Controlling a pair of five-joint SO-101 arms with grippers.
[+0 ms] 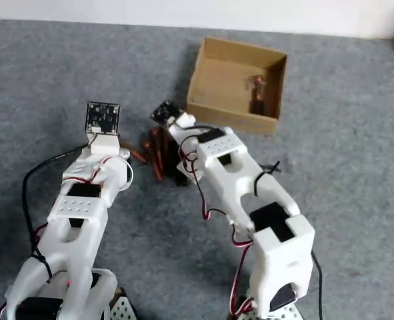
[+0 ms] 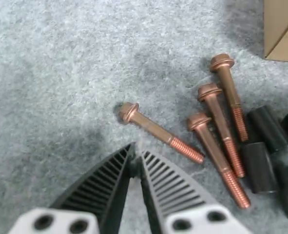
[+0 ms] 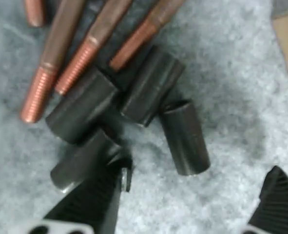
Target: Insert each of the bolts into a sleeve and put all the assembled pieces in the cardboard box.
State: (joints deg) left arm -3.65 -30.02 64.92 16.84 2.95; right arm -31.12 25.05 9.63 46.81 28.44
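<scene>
Trouble looks likeliest at the pile in the middle of the table point(image 1: 350, 173), just on the near side of the cardboard box point(image 1: 230, 115), which sits toward the far edge with one assembled piece point(image 1: 257, 93) lying inside.

The left gripper point(image 2: 137, 155) hangs over the cloth with its claw pinched almost shut and empty, its tips just short of a lone bolt point(image 2: 158, 131). Three more bolts point(image 2: 221, 141) lie side by side just beyond. If it goes down this narrow, I'd expect it to shove the bolt and set it rolling, not take hold of it.

The right gripper point(image 3: 198, 165) is spread wide over the black sleeves point(image 3: 148, 87), one finger point(image 3: 105, 190) against a lying sleeve point(image 3: 78, 163) and another sleeve point(image 3: 185, 136) in the gap. The sleeves huddle together, some touching the bolt tips, so a closing claw could catch two or knock them apart. Both arms also crowd the same patch, so a bump between them seems possible.
</scene>
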